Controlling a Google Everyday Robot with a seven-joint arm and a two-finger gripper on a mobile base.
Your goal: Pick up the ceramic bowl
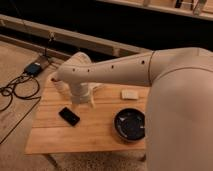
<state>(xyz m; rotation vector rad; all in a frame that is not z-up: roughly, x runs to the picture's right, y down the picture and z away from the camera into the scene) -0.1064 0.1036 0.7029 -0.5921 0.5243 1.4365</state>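
The ceramic bowl (130,125) sits on the wooden tabletop (95,137), dark and glossy, close to the front edge. The robot's pale arm (115,70) reaches across above and behind the bowl, then bends down. Its hand (82,101) hangs over the tabletop well to the left of the bowl, spread wide and holding nothing. A black phone (69,116) lies flat to the left of the bowl, just in front of the hand. A small white block (130,94) rests behind the bowl. Far to the bowl's left, on the floor, a blue box (34,68) trails dark cables (15,92).
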